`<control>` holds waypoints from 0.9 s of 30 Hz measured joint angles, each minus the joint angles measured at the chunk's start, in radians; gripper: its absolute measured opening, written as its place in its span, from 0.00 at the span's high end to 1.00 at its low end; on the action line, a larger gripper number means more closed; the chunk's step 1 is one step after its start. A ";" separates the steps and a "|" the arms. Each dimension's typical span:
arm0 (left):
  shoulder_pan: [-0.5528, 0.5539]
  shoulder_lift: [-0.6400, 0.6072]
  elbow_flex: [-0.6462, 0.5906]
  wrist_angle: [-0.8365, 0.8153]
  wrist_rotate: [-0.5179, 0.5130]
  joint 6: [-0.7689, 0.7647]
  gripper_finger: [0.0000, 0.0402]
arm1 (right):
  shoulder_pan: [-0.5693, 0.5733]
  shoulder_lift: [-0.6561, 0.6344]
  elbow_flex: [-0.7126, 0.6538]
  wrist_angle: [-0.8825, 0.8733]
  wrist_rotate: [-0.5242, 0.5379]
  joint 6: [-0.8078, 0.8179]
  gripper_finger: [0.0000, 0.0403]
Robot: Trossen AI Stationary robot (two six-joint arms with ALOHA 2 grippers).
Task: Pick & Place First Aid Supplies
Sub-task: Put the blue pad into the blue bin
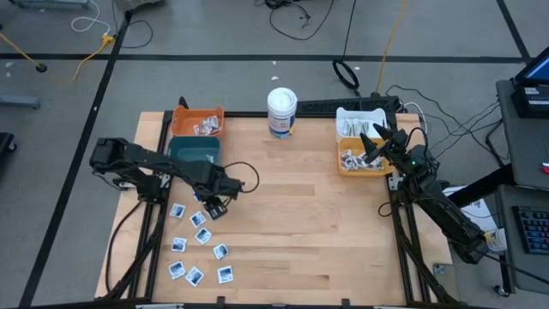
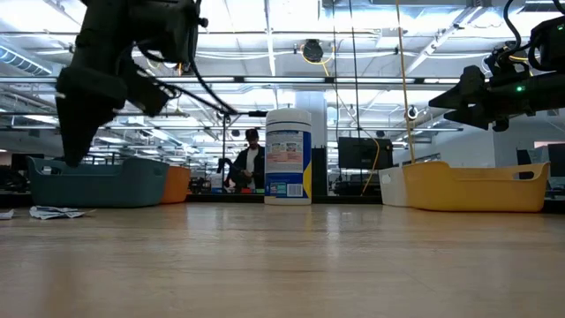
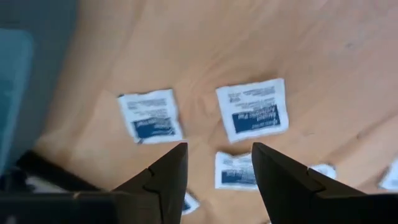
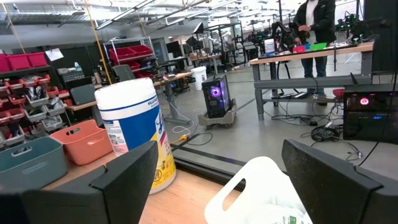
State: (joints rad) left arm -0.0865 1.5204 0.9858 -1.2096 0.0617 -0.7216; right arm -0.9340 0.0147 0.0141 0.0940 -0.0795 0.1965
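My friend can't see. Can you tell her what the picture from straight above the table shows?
The left hand, open, hangs over square white-and-blue sachets scattered on the wooden table. The right hand, open, is above a yellow bin. A tall white tub stands at the back.

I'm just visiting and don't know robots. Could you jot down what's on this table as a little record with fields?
Table: wooden top
Loose sachets: square white-and-blue packets scattered near the left front
Left gripper: over the sachets, fingers apart, nothing between them
Right gripper: above the yellow bin, open, empty
Bins on left: orange bin holding packets, teal bin beside it
Bins on right: white bin behind the yellow one
Tub: tall white tub at the back middle, upright
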 joint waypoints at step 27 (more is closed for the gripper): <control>-0.092 0.140 -0.141 0.373 0.099 -0.052 0.57 | 0.000 0.000 0.000 0.003 0.001 0.000 0.16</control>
State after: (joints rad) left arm -0.1783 1.6604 0.8451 -0.8363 0.1610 -0.7735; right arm -0.9344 0.0147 0.0141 0.0967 -0.0788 0.1965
